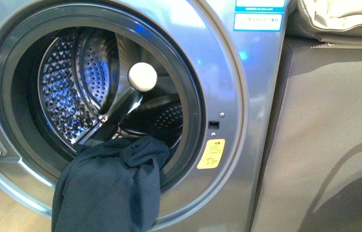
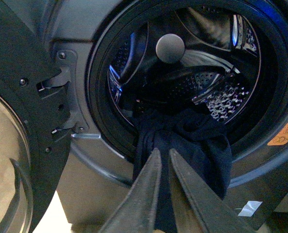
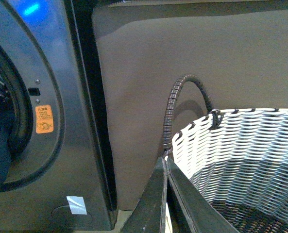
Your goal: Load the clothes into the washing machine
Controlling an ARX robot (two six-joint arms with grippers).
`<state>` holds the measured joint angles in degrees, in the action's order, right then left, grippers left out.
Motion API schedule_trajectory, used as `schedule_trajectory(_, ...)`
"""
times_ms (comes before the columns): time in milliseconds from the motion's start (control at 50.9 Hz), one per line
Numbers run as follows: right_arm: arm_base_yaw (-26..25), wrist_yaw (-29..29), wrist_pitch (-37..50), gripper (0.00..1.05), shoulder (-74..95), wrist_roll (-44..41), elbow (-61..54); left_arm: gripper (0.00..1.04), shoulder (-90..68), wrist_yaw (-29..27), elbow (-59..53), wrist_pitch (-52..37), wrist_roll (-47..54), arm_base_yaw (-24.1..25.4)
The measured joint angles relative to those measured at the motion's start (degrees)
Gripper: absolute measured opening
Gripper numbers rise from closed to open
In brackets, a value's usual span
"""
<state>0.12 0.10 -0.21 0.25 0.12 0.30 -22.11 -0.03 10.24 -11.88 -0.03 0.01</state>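
The silver-grey washing machine [image 1: 227,96] stands with its door swung open, showing the perforated steel drum [image 1: 72,92]. The dark navy clothes [image 1: 111,188] hang over the lower lip of the porthole, part inside, most draped down the front. In the left wrist view my left gripper [image 2: 163,151] is open, its tips just in front of the hanging clothes [image 2: 182,141], nothing held between them. In the right wrist view my right gripper [image 3: 164,159] is shut and empty, beside the rim of a woven basket [image 3: 245,150]. Neither arm shows in the front view.
The open door [image 2: 17,126] hangs beside the porthole in the left wrist view. A taupe cabinet [image 1: 328,135] stands right of the machine, cream folded fabric [image 1: 338,17] on top. The basket's dark handle [image 3: 182,97] arches near my right gripper. A yellow warning sticker [image 1: 211,153] marks the machine's front.
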Motion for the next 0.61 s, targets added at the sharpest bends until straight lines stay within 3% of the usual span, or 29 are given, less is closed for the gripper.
schedule_trajectory(39,0.0,0.0,0.0,0.02,0.0,0.0,0.0,0.02,0.9,0.0,-1.0,-0.1,-0.1,0.0)
schedule_trajectory(609,0.0,0.0,0.0,0.02,0.0,0.0,0.0,0.04,11.2,0.0,-7.8,3.3,0.0,0.0)
